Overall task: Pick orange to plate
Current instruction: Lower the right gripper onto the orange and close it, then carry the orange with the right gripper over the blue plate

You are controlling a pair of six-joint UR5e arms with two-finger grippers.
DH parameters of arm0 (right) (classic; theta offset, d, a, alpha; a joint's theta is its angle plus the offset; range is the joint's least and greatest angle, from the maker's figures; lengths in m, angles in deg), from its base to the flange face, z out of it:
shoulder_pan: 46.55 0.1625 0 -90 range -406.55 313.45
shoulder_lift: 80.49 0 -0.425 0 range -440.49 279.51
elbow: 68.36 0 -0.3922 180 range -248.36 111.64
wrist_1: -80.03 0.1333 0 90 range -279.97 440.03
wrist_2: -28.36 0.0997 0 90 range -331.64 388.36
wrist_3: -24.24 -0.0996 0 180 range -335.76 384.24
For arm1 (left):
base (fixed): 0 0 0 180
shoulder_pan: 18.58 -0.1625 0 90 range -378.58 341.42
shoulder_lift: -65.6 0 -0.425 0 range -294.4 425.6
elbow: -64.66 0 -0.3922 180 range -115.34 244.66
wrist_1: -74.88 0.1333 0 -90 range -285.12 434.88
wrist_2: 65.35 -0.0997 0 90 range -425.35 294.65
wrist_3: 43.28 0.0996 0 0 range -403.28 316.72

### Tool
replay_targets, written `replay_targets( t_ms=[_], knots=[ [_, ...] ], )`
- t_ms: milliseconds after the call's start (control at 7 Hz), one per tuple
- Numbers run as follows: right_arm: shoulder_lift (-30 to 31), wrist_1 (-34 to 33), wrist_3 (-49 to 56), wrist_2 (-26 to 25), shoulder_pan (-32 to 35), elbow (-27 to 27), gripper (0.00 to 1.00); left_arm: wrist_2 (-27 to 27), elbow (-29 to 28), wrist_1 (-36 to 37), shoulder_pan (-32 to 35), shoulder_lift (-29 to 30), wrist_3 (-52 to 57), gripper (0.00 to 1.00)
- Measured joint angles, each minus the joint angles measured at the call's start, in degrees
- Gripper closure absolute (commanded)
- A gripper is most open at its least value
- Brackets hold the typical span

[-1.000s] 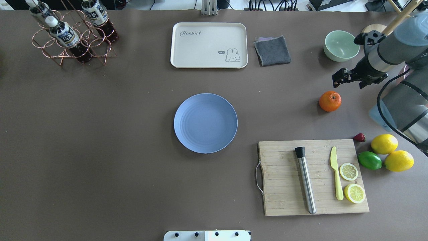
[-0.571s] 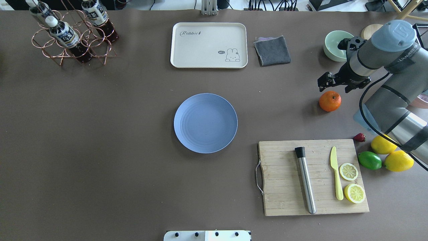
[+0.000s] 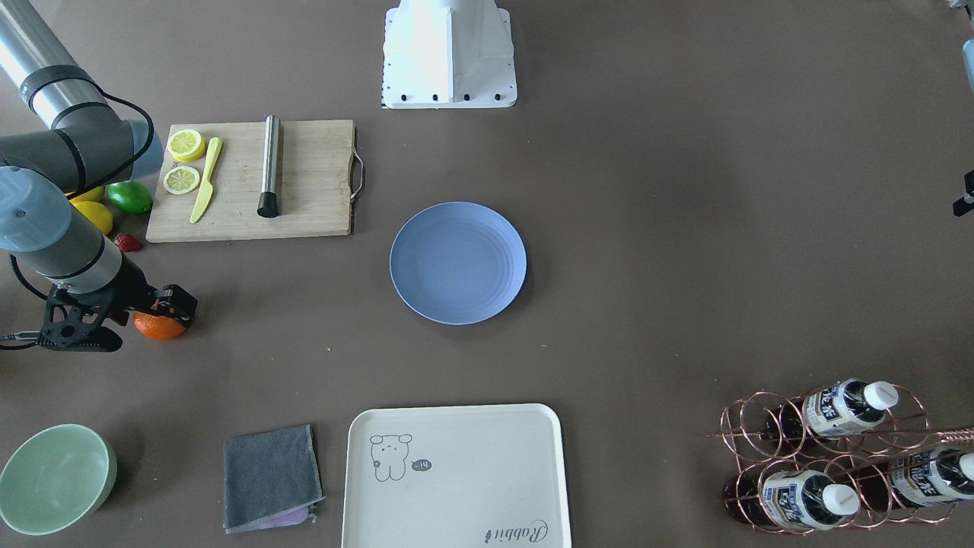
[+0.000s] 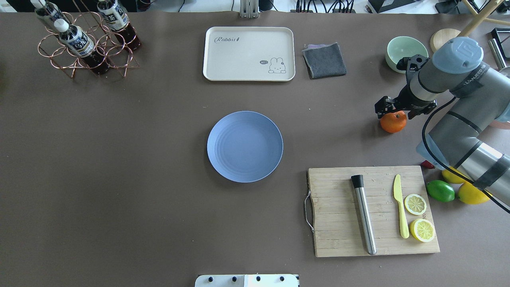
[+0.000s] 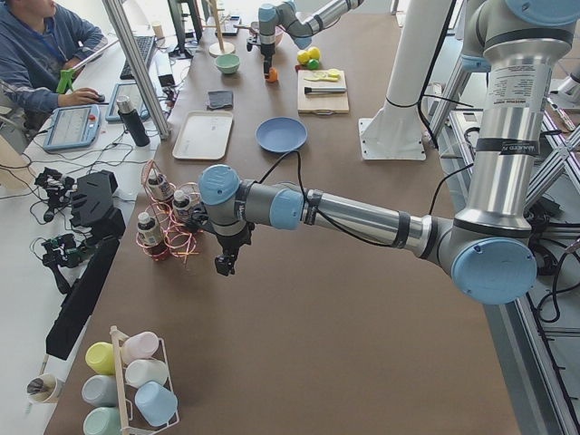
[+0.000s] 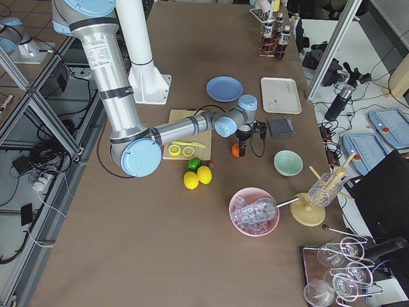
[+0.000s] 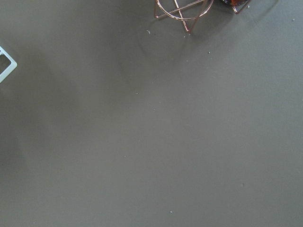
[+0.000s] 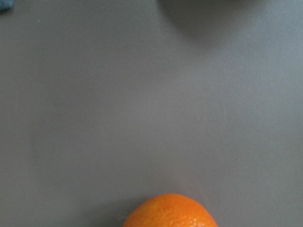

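The orange (image 4: 393, 123) rests on the brown table at the right, well away from the blue plate (image 4: 245, 146) in the middle, which has nothing on it. My right gripper (image 4: 392, 109) hangs directly over the orange's far side, open, its fingers on either side of the fruit's top. In the right wrist view only the orange's top (image 8: 170, 210) shows at the lower edge, with no fingers in sight. My left gripper (image 5: 223, 264) hovers low over bare table near the bottle rack; whether it is open or shut cannot be told.
A wooden cutting board (image 4: 338, 215) with a metal muddler, a yellow knife and lemon slices lies in front of the orange. A lime (image 4: 440, 191) and lemons sit under my right arm. A green bowl (image 4: 400, 50), grey cloth (image 4: 324, 59), cream tray (image 4: 249, 54) and bottle rack (image 4: 83, 40) line the far edge.
My right gripper has swung left and down from beside the green bowl to just over the orange. The orange and plate have not moved.
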Motion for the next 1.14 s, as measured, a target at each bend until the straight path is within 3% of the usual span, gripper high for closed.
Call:
replay_targets(
  t_ms=[143,286,429,571,857,1143],
  knots=[
    [0.0,0.0,0.0,-0.3,-0.5,0.2,0.04,0.0,0.0,0.0,0.0,0.0,0.0,0.02],
    [0.1,0.0,-0.1,-0.6,-0.8,0.2,0.25,0.0,0.0,0.0,0.0,-0.1,0.0,0.02],
    [0.2,0.0,-0.2,-0.8,-1.0,0.2,0.87,0.0,0.0,-0.2,0.0,-0.3,0.0,0.02],
    [0.3,0.0,-1.3,-1.4,-1.1,0.1,1.0,0.0,0.1,-0.8,0.0,-0.7,0.0,0.02],
    [-0.8,-0.3,-4.6,-1.9,-1.7,-1.2,1.0,0.0,0.2,-1.9,0.0,-1.5,0.0,0.02],
    [-6.5,-6.1,-11.1,-1.9,-2.7,-3.4,1.0,0.0,0.0,-2.1,0.0,-1.7,0.0,0.02]
  ],
)
